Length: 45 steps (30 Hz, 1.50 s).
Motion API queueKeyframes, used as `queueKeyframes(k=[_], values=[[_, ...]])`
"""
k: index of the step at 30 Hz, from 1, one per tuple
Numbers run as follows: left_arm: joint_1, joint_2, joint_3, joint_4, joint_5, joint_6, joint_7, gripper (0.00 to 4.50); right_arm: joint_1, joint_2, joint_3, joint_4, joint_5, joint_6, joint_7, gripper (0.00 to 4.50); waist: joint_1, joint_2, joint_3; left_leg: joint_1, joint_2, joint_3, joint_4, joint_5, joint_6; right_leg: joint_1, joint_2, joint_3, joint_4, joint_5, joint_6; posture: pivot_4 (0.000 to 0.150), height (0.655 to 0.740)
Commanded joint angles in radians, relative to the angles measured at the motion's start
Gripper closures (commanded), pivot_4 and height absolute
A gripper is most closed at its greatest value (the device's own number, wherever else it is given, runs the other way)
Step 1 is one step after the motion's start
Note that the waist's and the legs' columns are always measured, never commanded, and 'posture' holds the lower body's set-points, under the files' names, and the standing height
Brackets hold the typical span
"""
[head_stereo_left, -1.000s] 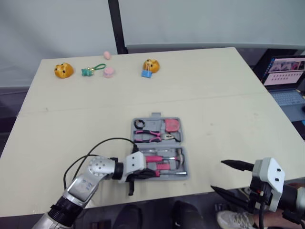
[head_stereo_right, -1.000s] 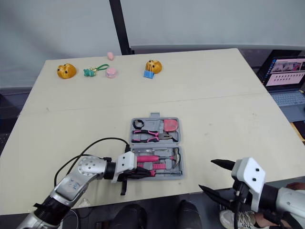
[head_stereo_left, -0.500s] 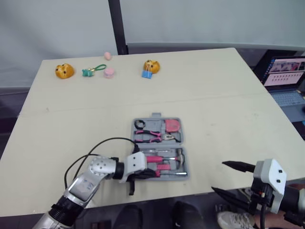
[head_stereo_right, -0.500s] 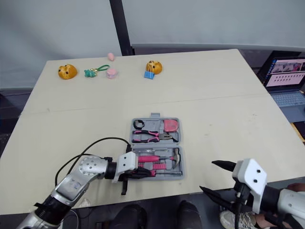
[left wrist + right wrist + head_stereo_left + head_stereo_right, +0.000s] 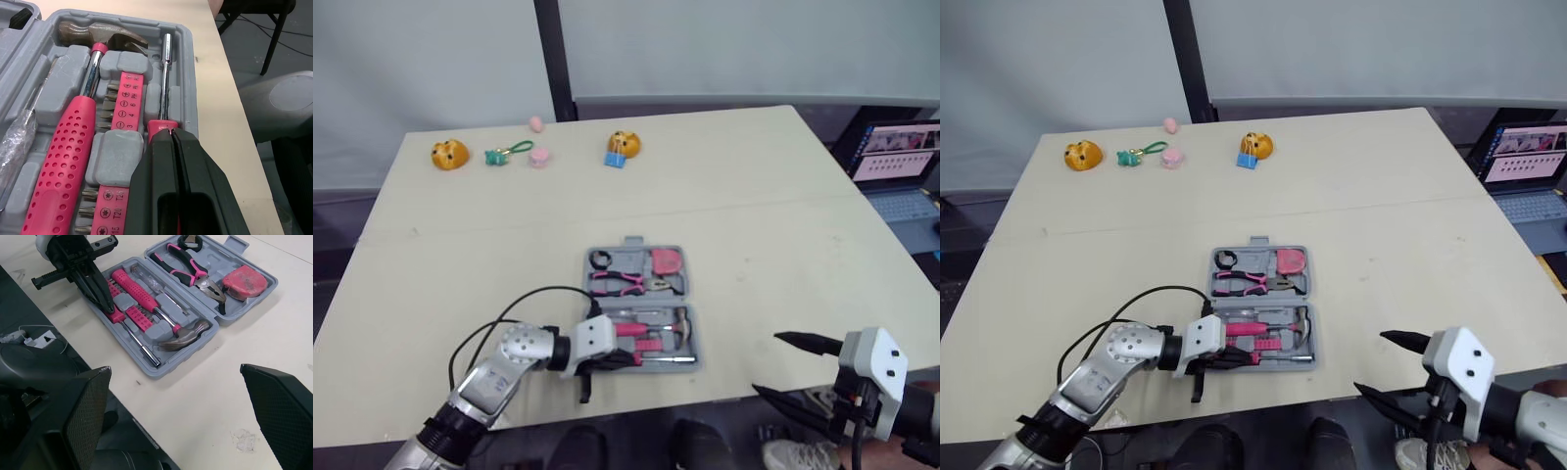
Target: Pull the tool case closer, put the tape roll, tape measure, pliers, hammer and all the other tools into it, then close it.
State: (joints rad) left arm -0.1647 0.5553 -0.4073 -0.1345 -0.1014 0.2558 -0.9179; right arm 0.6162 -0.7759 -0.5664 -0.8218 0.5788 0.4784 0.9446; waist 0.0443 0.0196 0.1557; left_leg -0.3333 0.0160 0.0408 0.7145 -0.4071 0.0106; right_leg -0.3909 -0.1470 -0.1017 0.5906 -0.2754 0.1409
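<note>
The grey tool case (image 5: 637, 305) lies open near the table's front edge. Its far half holds a black tape roll (image 5: 600, 258), pink-handled pliers (image 5: 622, 283) and a pink tape measure (image 5: 668, 259). The near half holds the pink-handled hammer (image 5: 83, 132), a pink bit strip (image 5: 122, 103) and a screwdriver (image 5: 165, 73). My left gripper (image 5: 607, 352) is shut, its tips resting on the screwdriver's pink handle (image 5: 161, 128) at the case's near left corner. My right gripper (image 5: 769, 364) hangs open just off the front edge, right of the case, with nothing between its fingers (image 5: 88, 406).
Along the table's far edge lie an orange plush (image 5: 449, 154), a green keychain (image 5: 504, 153), two small pink pieces (image 5: 539, 157) and an orange toy with a blue clip (image 5: 622, 147). A laptop (image 5: 891, 166) stands off the right side. A black post (image 5: 553, 54) rises behind.
The whole picture has shifted down a little, so the camera moved. Both grippers and the tools in the case keep their places.
</note>
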Motion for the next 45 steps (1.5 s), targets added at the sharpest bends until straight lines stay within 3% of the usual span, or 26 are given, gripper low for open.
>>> queueKeyframes(k=[1, 7, 14, 17, 24, 31, 38, 45], values=[[0.055, 0.023, 0.075, 0.011, -0.072, 0.119, -0.007, 4.41, 0.002, -0.003, -0.039, -0.029, 0.014, -0.011, 0.003, 0.00, -0.002, 0.000, 0.000, 0.000, 0.000, 0.000, 0.000, 0.000, 0.000, 0.000, 0.000, 0.000, 0.000, 0.000, 0.000, 0.150, 0.7400], [-0.010, 0.107, 0.410, -0.204, -0.456, 0.516, -0.014, 4.41, -0.041, -0.041, -0.064, -0.020, 0.043, 0.046, -0.011, 0.00, -0.019, -0.003, 0.008, -0.002, 0.001, -0.003, 0.000, 0.000, -0.001, -0.002, 0.000, -0.002, 0.003, -0.001, -0.002, 0.150, 0.7400], [0.142, 0.329, 0.615, -0.251, -0.541, 0.593, -0.106, 4.41, -0.091, -0.081, -0.025, 0.033, 0.053, 0.144, -0.027, 0.00, -0.023, -0.004, 0.009, -0.002, 0.000, -0.001, -0.004, -0.001, 0.000, -0.002, 0.000, -0.002, 0.000, -0.001, -0.002, 0.150, 0.7400], [0.251, 0.372, 0.668, -0.233, -0.525, 0.555, -0.138, 4.50, -0.110, -0.066, -0.008, 0.056, 0.056, 0.162, -0.038, 0.94, -0.022, -0.005, 0.011, -0.002, 0.000, 0.000, -0.005, -0.001, -0.001, -0.003, 0.000, -0.002, -0.001, -0.001, -0.002, 0.150, 0.7400], [0.393, 0.350, 0.706, -0.191, -0.474, 0.462, -0.110, 4.50, -0.143, -0.025, 0.059, 0.107, 0.030, 0.156, -0.070, 4.47, -0.019, -0.008, 0.013, -0.002, 0.000, -0.001, -0.006, -0.001, -0.001, -0.003, 0.000, -0.002, -0.001, -0.002, -0.003, 0.150, 0.7400], [0.359, 0.250, 0.629, -0.102, -0.369, 0.338, -0.006, 4.50, -0.224, -0.012, 0.163, 0.155, -0.044, 0.143, -0.139, 4.47, -0.021, -0.008, 0.014, -0.002, 0.000, 0.000, -0.006, -0.001, -0.002, -0.003, 0.000, -0.002, 0.000, -0.001, -0.003, 0.150, 0.7400], [0.122, 0.195, 0.465, 0.041, -0.272, 0.328, 0.028, 4.50, -0.479, -0.091, 0.363, 0.256, -0.124, 0.342, -0.246, 4.47, -0.020, -0.008, 0.014, -0.002, 0.000, 0.000, -0.004, 0.000, -0.003, -0.004, 0.000, -0.002, 0.003, -0.001, -0.002, 0.150, 0.7400], [-0.106, 0.152, 0.327, 0.268, -0.162, 0.217, -0.020, 4.50, -0.741, -0.085, 0.545, 0.393, -0.185, 0.445, -0.273, 4.47, -0.024, -0.008, 0.014, -0.004, 0.000, 0.009, -0.005, 0.000, -0.003, -0.006, 0.000, -0.004, 0.002, -0.001, -0.001, 0.150, 0.7400]])
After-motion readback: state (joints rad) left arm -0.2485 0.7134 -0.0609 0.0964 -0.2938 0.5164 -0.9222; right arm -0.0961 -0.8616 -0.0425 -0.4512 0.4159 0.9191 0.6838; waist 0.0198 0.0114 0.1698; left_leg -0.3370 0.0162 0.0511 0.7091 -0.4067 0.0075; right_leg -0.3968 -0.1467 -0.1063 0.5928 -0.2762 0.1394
